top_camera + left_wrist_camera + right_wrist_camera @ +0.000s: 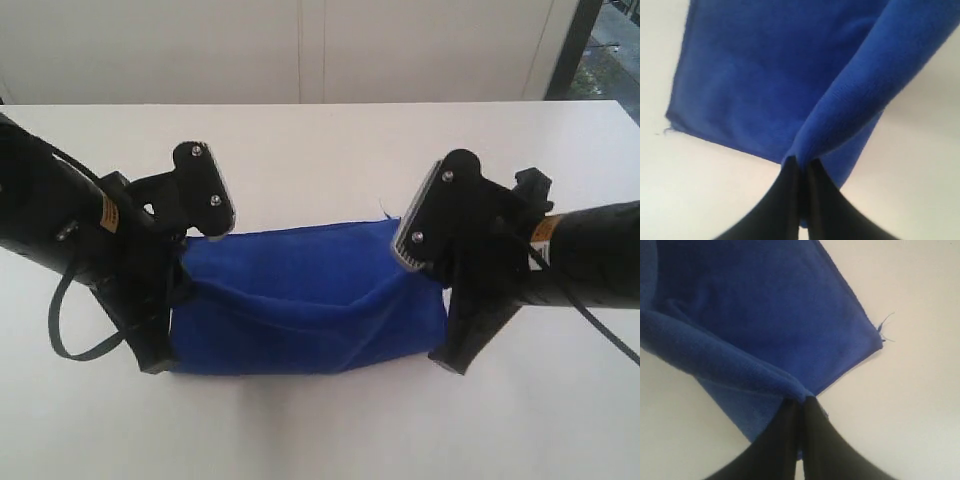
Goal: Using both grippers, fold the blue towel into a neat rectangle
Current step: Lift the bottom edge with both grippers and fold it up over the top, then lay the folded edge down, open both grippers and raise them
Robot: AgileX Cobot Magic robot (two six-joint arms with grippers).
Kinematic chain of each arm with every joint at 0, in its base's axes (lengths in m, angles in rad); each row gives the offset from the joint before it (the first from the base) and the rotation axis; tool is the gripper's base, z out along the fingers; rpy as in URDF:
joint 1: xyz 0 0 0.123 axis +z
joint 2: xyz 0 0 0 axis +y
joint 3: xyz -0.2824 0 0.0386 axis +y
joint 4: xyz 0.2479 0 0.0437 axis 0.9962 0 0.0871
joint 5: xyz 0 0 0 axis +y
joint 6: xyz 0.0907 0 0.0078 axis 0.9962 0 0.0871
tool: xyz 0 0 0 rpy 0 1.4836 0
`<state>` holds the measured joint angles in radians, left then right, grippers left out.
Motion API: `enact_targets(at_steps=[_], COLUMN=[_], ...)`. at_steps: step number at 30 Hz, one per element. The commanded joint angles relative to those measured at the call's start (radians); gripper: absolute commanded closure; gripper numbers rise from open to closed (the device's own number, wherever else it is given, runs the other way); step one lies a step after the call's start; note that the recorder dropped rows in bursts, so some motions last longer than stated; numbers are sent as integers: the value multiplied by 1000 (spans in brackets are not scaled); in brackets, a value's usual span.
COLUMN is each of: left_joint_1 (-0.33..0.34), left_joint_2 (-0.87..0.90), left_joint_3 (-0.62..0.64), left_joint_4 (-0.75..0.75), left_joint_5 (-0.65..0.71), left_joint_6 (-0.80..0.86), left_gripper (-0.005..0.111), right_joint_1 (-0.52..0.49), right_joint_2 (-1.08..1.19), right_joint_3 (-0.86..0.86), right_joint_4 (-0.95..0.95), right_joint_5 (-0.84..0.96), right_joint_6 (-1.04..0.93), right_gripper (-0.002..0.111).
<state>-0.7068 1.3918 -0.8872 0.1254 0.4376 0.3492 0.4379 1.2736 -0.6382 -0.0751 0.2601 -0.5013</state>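
The blue towel [300, 270] lies across the middle of the white table [320, 430]. One long edge is lifted and sags between its two ends. My left gripper [213, 233] is shut on the towel's left end. In the left wrist view the black jaws [801, 162] pinch a raised fold of the towel [765, 75]. My right gripper [408, 252] is shut on the right end. The right wrist view has the jaws [802, 400] closed on a rolled edge of the towel [765, 305]. A loose thread [885, 325] sticks out of the far corner.
Black cables hang from both arms, a loop [60, 330] on the left and a line [600, 335] on the right. Pale wall panels [300, 50] stand behind the table's far edge, with a dark window [600, 40] at the back right.
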Motion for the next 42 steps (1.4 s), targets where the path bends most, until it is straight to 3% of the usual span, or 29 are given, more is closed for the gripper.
enact_targets(at_steps=[1, 8, 17, 24, 27, 30, 42], left_joint_1=[12, 135, 147, 147, 182, 234, 236], left_joint_2=[-1, 118, 290, 308, 329, 378, 475], left_joint_3=[-5, -9, -62, -168, -222, -230, -230], left_joint_4=[149, 154, 156, 176, 183, 183, 185], left_joint_5=[-62, -159, -356, -220, -203, -237, -336], left_joint_6=[-179, -247, -233, -242, -272, -295, -293], left_gripper=[107, 107, 107, 107, 107, 107, 107], right_joint_1=[-41, -110, -141, -141, -160, -194, -209], right_joint_2=[83, 222, 452, 476, 489, 556, 666], right_joint_3=[-73, -158, -235, -291, -345, -403, -436], right_joint_4=[-11, -11, -8, -7, -2, -2, -2], right_joint_5=[-44, -112, -273, -260, -260, -260, -294], right_joint_6=[72, 104, 114, 123, 145, 168, 166], right_gripper=[108, 108, 108, 108, 108, 108, 108])
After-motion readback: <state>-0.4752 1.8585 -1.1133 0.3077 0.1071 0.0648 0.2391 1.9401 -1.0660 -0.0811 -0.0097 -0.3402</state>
